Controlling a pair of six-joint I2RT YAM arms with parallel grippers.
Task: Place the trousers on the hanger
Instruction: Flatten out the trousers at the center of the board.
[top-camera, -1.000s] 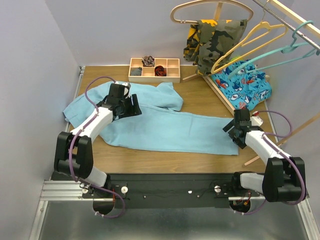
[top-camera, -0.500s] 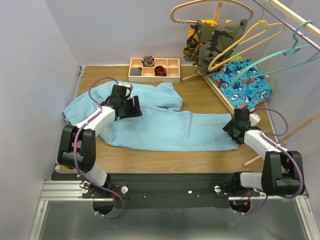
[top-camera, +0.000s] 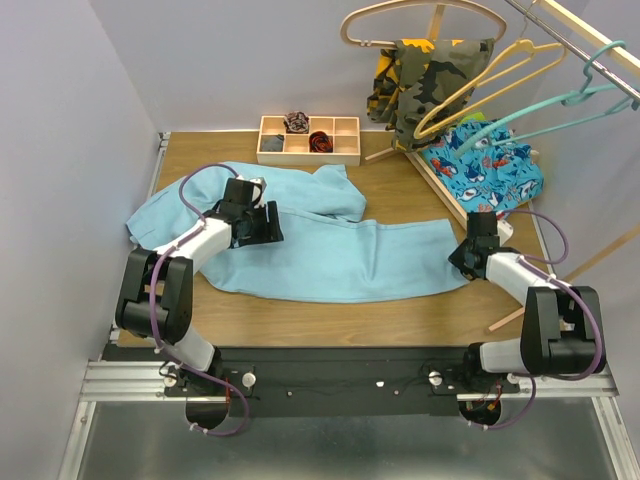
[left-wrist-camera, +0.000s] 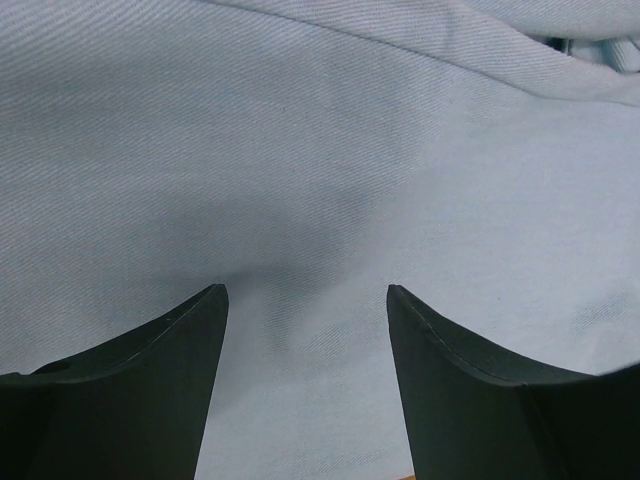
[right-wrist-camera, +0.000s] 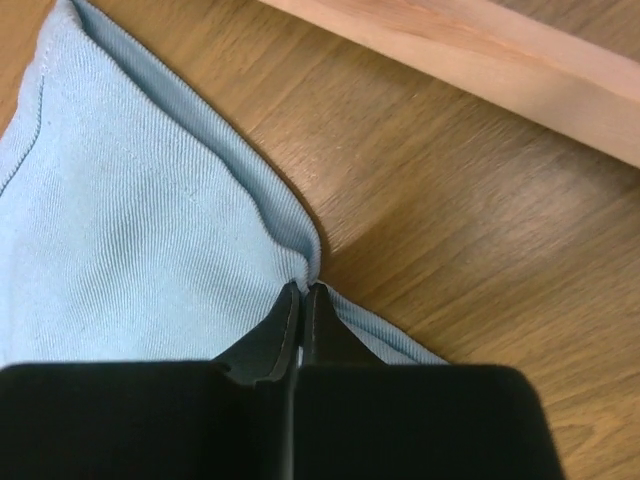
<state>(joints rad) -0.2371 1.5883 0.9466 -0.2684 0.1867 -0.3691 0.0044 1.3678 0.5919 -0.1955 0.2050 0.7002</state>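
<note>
The light blue trousers (top-camera: 330, 255) lie spread across the wooden table, waist at the left and leg end at the right. My right gripper (top-camera: 465, 260) is at that leg end, and in the right wrist view it (right-wrist-camera: 302, 289) is shut on the hem, with the trousers (right-wrist-camera: 130, 230) puckered at the fingertips. My left gripper (top-camera: 270, 222) hovers low over the waist part. Its jaws (left-wrist-camera: 307, 295) stand open over flat cloth (left-wrist-camera: 320, 150) with nothing between them. The teal hanger (top-camera: 560, 103) hangs on the rail at the top right.
A compartment tray (top-camera: 308, 139) sits at the table's back. At the back right, a camouflage garment (top-camera: 430, 80), a yellow hanger (top-camera: 480, 85) and a pale wooden hanger (top-camera: 420, 12) hang over a shark-print cloth (top-camera: 490, 165). A wooden rack beam (right-wrist-camera: 480, 50) lies just past the right gripper.
My right gripper went from open to shut on the trouser hem and shifted slightly away from its base, bunching the leg end. The left gripper came down a little towards the waist, still open.
</note>
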